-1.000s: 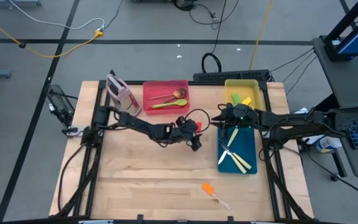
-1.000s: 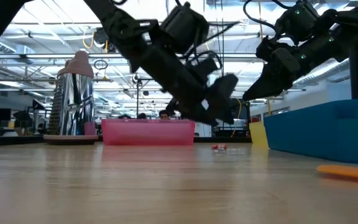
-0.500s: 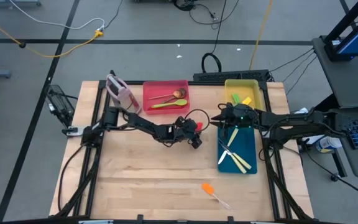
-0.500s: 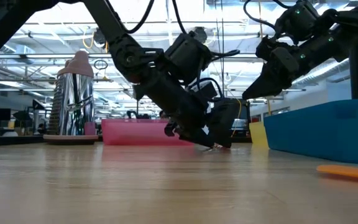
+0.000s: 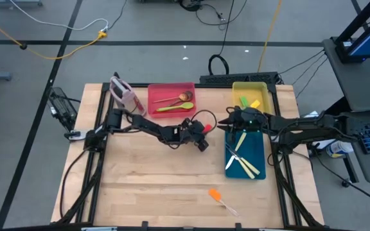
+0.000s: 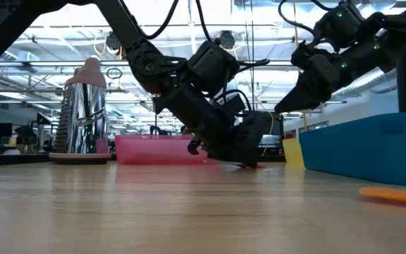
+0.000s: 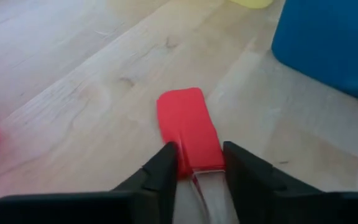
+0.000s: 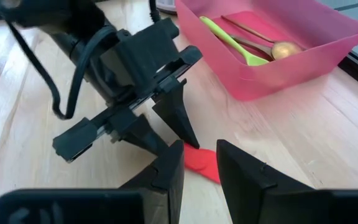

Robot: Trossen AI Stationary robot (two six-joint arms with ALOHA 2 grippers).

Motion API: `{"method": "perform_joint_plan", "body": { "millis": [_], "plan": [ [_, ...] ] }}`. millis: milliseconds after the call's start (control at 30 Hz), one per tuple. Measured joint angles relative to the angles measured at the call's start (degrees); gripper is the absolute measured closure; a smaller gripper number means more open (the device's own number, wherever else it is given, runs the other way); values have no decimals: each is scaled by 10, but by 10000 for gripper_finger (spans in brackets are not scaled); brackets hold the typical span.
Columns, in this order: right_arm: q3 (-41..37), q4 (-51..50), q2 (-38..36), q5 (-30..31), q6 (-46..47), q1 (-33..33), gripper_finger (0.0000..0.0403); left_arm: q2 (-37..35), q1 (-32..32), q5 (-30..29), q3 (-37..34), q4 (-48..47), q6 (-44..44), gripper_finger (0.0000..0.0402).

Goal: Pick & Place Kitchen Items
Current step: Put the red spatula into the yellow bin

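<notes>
A red-headed spatula [image 7: 188, 124] with a clear handle lies flat on the wooden table between the red tray [image 5: 153, 106] and the blue tray [image 5: 257, 144]. My left gripper [image 5: 204, 134] is down at the table and shut on it; the right wrist view shows the red head [image 8: 202, 165] under its tips. My right gripper [image 5: 225, 122] hangs above the table by the blue tray's far end, its fingers slightly apart with nothing between them. An orange spatula [image 5: 216, 195] lies alone near the front edge. My left gripper pinches the spatula where the red head meets the clear handle [image 7: 199, 169], one finger [image 7: 166, 167] on each side edge. The fingers slant down from the table's left and lie along the spatula, whose handle runs back under them. The spatula rests flat on the table.
The red tray holds a shiny gold spoon and a green spoon [image 5: 174, 107]. The yellow tray [image 5: 236, 86] holds green and yellow pieces, and the blue tray holds cream-handled knives [image 5: 244, 163]. A pink-and-grey upright container [image 5: 124, 96] stands at the far left. Bare wood fills the table's near half.
My left gripper has come down from above the table onto the red spatula, tipping a little further downward, and its fingers have closed in on the spatula's neck. The spatula has stayed on the table.
</notes>
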Motion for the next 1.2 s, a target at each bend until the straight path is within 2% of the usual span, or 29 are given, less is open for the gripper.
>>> {"method": "perform_joint_plan", "body": {
  "millis": [167, 400, 700, 967, 1067, 1200],
  "plan": [
    [-24, 32, 0, 0, 0, 0, 316, 0, 3, 10, 0, 0, -7, 322],
    [-53, 92, 0, 0, 0, 0, 316, -16, 1, 23, -2, -6, -12, 323],
    [-54, 96, 0, -1, 3, 0, 316, -87, -18, 24, -3, -23, 16, 323],
    [-54, 104, 0, -6, 155, 0, 316, -108, -36, -12, -2, -8, 41, 323],
    [-54, 114, 0, -45, 197, 0, 316, -113, -40, -36, -3, -10, 68, 323],
    [-54, 130, 0, -94, 206, 0, 316, -116, -54, -68, -3, 20, 108, 323]
  ]
}}
